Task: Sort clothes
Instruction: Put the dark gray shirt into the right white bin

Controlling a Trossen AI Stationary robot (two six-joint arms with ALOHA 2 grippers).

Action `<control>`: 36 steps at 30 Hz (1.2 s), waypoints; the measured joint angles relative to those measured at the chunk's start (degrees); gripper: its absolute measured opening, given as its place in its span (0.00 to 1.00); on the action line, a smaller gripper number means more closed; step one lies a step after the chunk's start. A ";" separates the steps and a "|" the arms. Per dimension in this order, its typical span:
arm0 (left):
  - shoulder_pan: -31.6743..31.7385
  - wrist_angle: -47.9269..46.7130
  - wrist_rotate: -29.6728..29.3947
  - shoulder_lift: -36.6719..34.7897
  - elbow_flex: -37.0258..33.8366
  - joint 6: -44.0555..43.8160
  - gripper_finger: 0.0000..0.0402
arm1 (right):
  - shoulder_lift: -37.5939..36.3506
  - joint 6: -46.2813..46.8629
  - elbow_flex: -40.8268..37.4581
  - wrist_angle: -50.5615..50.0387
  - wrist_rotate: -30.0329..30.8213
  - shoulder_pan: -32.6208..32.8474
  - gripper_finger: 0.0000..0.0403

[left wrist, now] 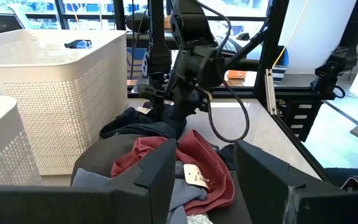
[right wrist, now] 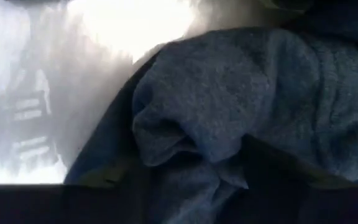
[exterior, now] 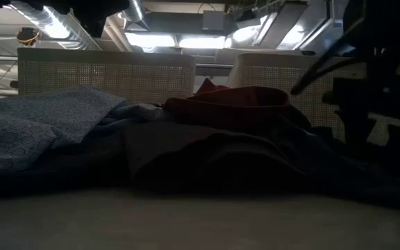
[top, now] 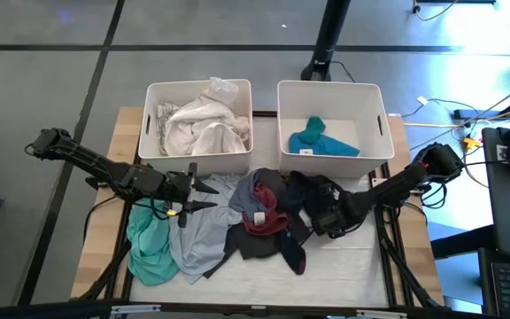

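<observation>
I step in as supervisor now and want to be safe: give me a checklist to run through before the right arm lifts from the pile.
1. Right gripper down in the dark garment at the pile's right side: ok.
2. Fingers closed on fabric: not yet, still closing; dark cloth fills the right wrist view.
3. Left gripper open and apart from the right one, over the pale grey-blue garment: ok.
4. Dark red garment free of the dark one: not ok, they overlap.
5. Right bin has room beside the blue garment: ok.

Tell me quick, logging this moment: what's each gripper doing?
Left gripper: open, empty, over the pale grey-blue garment.
Right gripper: down in the dark clothes; still closing.
</observation>
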 joint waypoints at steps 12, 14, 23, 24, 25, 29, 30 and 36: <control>0.00 0.02 0.00 0.00 0.00 0.00 0.38 | 0.01 -0.09 -1.58 1.29 -4.38 -0.49 0.04; 0.00 0.02 0.00 0.00 0.00 -0.11 0.38 | 0.03 -0.14 -1.05 0.83 -5.58 -0.51 0.05; 0.00 0.02 0.00 0.00 0.00 0.00 0.38 | 0.36 -0.37 8.17 -8.62 -10.33 0.44 0.08; 0.00 0.00 0.00 0.00 0.00 0.00 0.38 | 0.36 -1.19 9.25 -9.78 -10.16 0.78 0.07; 0.00 0.00 0.00 0.00 0.00 0.00 0.38 | 0.36 -1.50 10.35 -10.43 -9.68 1.19 0.06; 0.00 0.00 0.00 0.00 0.00 0.00 0.38 | 0.36 -1.60 14.67 -14.03 -9.04 2.81 0.04; 0.00 0.00 0.00 0.00 0.00 0.00 0.38 | 0.35 -1.60 15.91 -15.04 -8.78 3.29 0.04; 0.00 0.00 0.00 0.00 0.00 0.00 0.38 | 0.29 -1.67 24.47 -21.99 -8.79 5.23 0.05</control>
